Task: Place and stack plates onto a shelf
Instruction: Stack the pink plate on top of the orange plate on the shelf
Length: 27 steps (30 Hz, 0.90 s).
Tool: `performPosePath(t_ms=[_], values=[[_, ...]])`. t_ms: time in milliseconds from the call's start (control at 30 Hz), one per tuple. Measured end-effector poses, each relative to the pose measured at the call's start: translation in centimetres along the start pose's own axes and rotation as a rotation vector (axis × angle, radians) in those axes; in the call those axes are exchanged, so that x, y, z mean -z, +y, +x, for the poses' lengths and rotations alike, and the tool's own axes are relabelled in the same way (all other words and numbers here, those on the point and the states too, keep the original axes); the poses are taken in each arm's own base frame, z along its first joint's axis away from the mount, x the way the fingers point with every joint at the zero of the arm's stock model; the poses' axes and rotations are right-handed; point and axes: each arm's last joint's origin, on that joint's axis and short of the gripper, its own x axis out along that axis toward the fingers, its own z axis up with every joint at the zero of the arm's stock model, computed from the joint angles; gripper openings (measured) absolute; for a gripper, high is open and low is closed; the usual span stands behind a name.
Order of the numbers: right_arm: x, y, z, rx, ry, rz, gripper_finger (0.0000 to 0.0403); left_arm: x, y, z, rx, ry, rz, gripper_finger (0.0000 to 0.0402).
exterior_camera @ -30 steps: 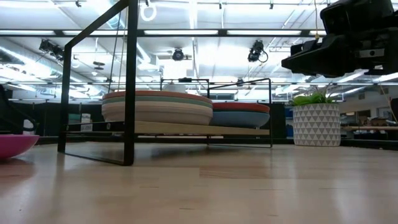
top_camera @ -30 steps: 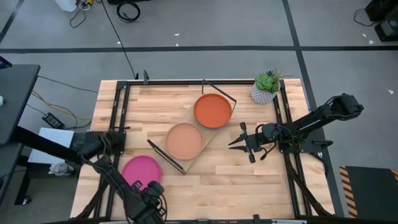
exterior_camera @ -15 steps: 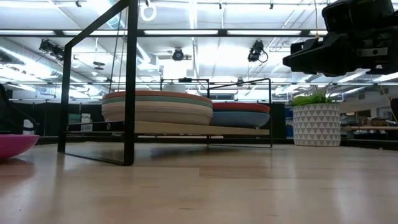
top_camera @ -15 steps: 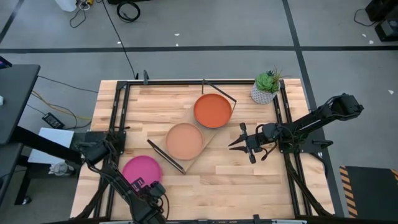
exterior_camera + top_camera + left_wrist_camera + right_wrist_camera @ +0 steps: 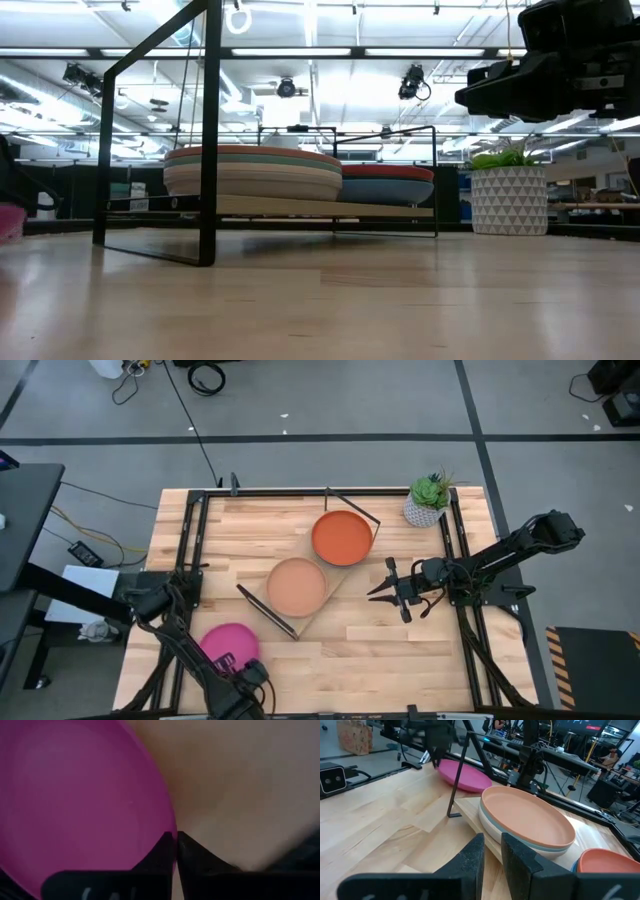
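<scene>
The table (image 5: pixel 400 650) is showing pale, smooth wood grain with a soft sheen. The pink plate (image 5: pixel 75 800) is looking smooth and matt, and the shelf legs (image 5: pixel 210 150) are reading as thin black metal.

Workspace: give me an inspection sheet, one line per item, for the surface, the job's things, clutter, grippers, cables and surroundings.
Surface: slatted wooden table inside a black frame.
Job's things: shelf set diagonally mid-table; tan-topped stack and orange-topped stack on it; pink plate off the shelf, near the front left corner.
Clutter: potted plant at the back right corner.
Grippers: left gripper shut on the pink plate's rim; right gripper hangs right of the shelf, holding nothing, jaws a little apart.
Cables: black cables on the floor behind the table; more cables at its left.
Surroundings: grey floor with dark tape lines; workshop benches beyond.
</scene>
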Motion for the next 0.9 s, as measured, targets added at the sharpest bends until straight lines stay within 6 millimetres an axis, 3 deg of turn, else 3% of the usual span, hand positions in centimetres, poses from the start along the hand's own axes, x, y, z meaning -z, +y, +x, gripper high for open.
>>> performPosePath(t_ms=[100, 300, 433, 700, 900], values=[[0.0, 0.0, 0.0, 0.000, 0.000, 0.000, 0.0071, 0.0, -0.6, -2.9, 0.098, -0.046, -0.003, 0.0014], [-0.1, 0.0, 0.0, 0.003, -0.007, -0.002, 0.0071, 0.4, -1.5, -10.7, 0.423, -0.289, -0.048, 0.0014], [-0.1, 0.0, 0.0, 0.002, -0.006, -0.006, 0.0071, 0.3, -2.0, -14.3, 0.605, -0.420, -0.013, 0.0014], [-0.1, 0.0, 0.0, 0.002, -0.007, -0.007, 0.0071, -2.6, -2.0, -16.8, 0.614, -0.647, 0.263, 0.0014], [0.0, 0.0, 0.0, 0.001, -0.005, -0.010, 0.0071, -7.7, -0.6, -17.2, 0.469, -0.783, 0.435, 0.0014]])
